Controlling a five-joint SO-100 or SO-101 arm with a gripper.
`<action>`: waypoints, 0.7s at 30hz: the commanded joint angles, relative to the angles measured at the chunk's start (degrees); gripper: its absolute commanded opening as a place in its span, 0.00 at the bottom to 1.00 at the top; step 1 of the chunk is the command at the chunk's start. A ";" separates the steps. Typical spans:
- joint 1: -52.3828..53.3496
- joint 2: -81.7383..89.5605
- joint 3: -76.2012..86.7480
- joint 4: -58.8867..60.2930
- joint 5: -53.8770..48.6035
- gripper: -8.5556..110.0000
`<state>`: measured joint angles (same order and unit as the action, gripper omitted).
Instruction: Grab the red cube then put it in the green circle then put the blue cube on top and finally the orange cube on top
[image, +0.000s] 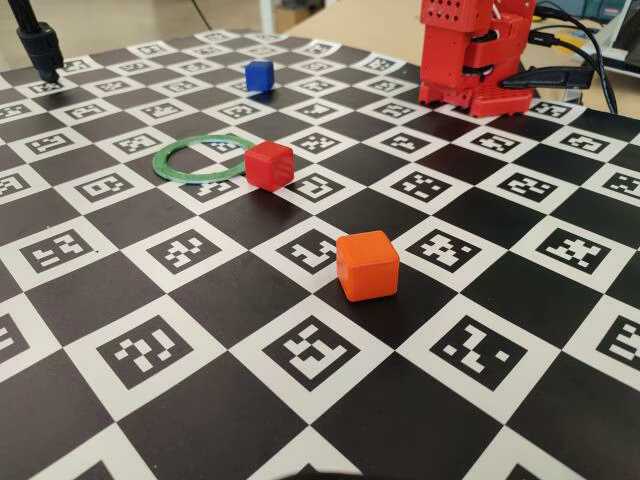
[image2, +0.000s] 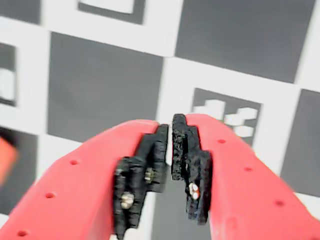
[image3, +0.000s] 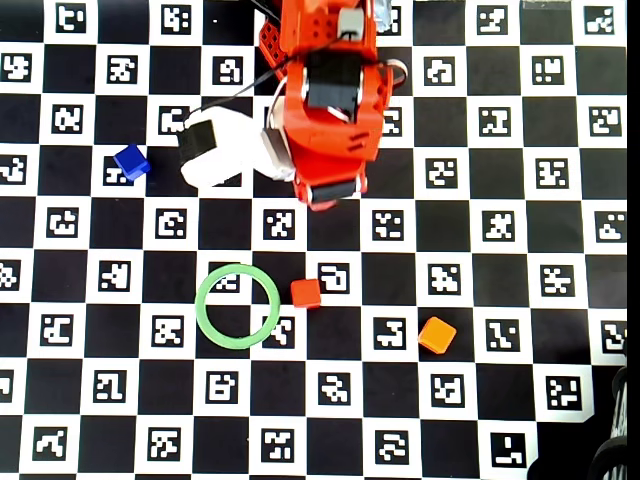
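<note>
Overhead view: the red robot arm (image3: 325, 100) sits folded up at the far middle of the black and white checkered board (image3: 500, 300), with a white part (image3: 215, 148) on its left side. The red cube (image3: 306, 293) sits near the middle of the board, just outside the right edge of the green circle (image3: 237, 306); whether it touches the ring is hard to tell. Nothing is inside the ring. The orange cube (image3: 437, 335) sits to the right of the red one and a bit nearer, well apart from it. The blue cube (image3: 131, 162) is far off on the left, near the white part of the arm. In the fixed view, the orange cube (image: 367, 265) is closest to the camera, the red cube (image: 269, 164) is behind it beside the green circle (image: 203, 158), and the blue cube (image: 259, 75) is at the far side. The arm (image: 470, 50) stands at the far right, away from all three cubes. In the wrist view, the gripper (image2: 170, 150) is closed with nothing in it. Its black pads (image2: 192, 165) almost meet, with only a thin gap between them. It points down at the squares of the board. A blurry orange-red bit (image2: 6, 160) shows at the left edge.
</note>
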<state>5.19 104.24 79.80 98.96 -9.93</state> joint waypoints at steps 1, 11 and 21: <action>0.79 -2.11 -8.26 2.64 3.52 0.13; 1.58 -12.13 -12.92 0.88 6.24 0.34; 2.20 -16.70 -13.01 -2.64 5.54 0.44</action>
<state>6.59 86.48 69.96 98.09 -4.13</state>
